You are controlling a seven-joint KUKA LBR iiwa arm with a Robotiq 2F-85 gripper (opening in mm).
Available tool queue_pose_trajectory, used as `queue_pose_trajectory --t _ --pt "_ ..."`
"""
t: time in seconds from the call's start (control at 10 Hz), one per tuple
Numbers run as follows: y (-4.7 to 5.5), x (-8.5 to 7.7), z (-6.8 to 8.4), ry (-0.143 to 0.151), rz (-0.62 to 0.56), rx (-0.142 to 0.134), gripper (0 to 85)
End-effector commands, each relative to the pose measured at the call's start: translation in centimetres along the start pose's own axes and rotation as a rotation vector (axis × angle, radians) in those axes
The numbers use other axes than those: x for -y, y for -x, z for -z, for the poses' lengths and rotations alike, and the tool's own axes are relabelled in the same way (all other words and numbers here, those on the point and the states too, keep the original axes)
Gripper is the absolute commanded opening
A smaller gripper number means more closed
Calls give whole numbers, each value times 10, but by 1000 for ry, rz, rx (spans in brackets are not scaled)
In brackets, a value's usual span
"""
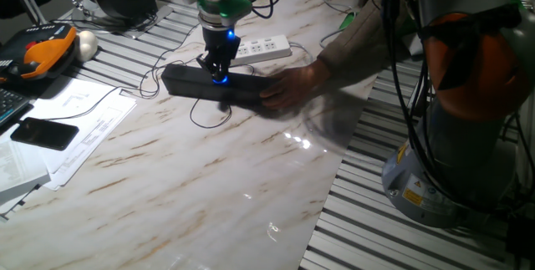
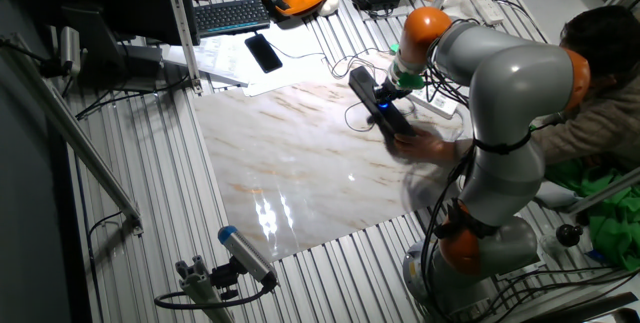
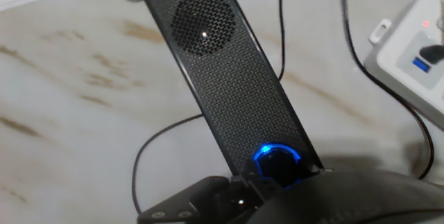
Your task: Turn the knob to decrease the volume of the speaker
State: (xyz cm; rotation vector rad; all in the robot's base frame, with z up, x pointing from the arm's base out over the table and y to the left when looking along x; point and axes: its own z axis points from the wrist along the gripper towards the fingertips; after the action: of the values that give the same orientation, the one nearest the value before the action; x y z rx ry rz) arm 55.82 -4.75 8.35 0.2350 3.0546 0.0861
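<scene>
Our claw [image 1: 219, 71] sits right over the small knob [image 3: 277, 160] in the middle of the long black speaker [image 3: 225, 78] on the table [image 1: 209, 178]. We cannot tell if it grips yet. The hard, smooth knob may slip; pinch its round sides. A person's hand [image 1: 292, 86] hides one end.

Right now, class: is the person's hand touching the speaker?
Touching. One fixed view shows the hand resting on the right end of the speaker, fingers overlapping its edge.
</scene>
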Motion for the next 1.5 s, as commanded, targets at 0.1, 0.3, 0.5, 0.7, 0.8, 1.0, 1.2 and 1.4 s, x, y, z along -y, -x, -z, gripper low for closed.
queue_pose_trajectory --t 0.1,0.3,0.5,0.7,0.8,1.0,1.2,1.4 --pt "0 0 0 2 109 -1 0" --pt "1 -2 1 -4 215 10 0" --pt "1 -2 2 7 261 5 0" --pt "1 -2 2 4 315 4 0" --pt "1 -2 2 5 342 2 0" --pt "1 -2 2 -4 390 1 0" --pt "1 -2 2 -2 438 -1 0" --pt "1 -2 2 -4 476 -1 0"
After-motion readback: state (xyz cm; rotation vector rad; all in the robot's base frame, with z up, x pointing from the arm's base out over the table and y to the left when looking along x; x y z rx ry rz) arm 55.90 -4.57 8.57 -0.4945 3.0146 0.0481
